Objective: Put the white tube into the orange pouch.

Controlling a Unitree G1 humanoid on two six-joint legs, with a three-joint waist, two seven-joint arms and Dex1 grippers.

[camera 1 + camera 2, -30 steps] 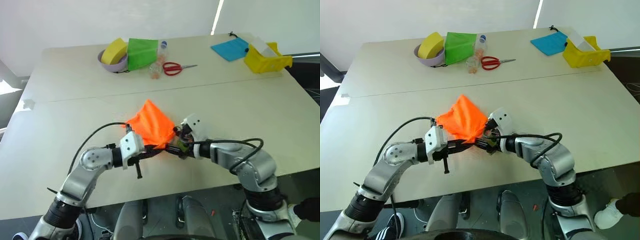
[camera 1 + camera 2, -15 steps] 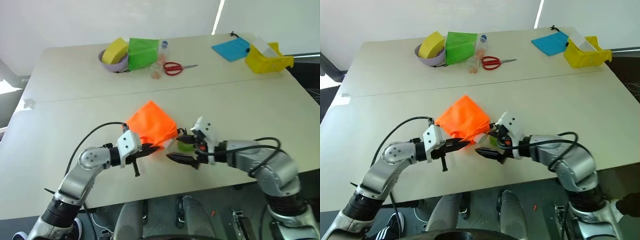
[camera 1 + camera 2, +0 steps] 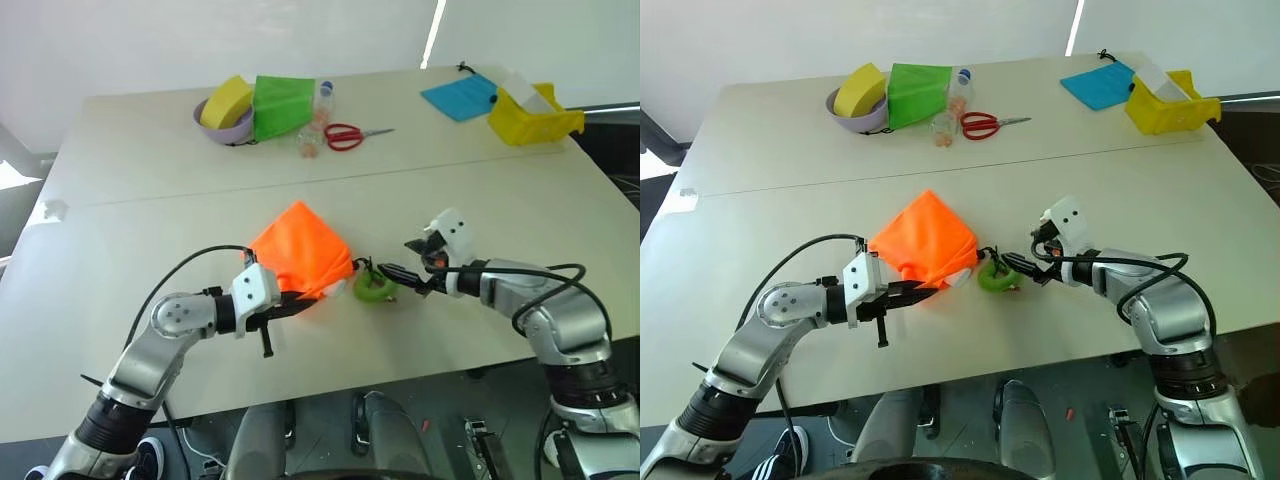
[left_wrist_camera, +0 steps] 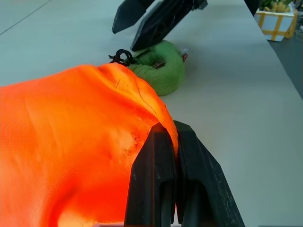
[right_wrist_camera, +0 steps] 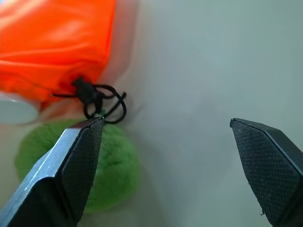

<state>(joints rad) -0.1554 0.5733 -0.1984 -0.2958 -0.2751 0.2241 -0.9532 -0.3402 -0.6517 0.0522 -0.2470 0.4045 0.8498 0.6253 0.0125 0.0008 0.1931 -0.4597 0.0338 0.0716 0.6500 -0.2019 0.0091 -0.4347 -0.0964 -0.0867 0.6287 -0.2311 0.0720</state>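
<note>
Pinching the orange pouch (image 3: 300,252) rim with closed fingers, the left gripper (image 4: 174,142) holds it above the bench (image 3: 500,200). A white tube (image 3: 958,279) cap peeks from the pouch mouth, so insertion looks nearly done. The right gripper (image 3: 404,258), fingers spread and empty beside the green plush ring, likely needs to push the cap inside.

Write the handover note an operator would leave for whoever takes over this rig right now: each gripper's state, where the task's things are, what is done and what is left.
Left gripper: shut on the orange pouch, pinching the fabric at its mouth edge.
Right gripper: open, holding nothing, just right of the green plush ring.
White tube: its white cap end peeks out of the pouch mouth; the rest sits inside.
Pouch lies mid-table, cord trailing to its right, by the plush ring.
Done: tube is mostly in the pouch.
Left: probably nudge the cap end fully in, then release the pouch.
</note>
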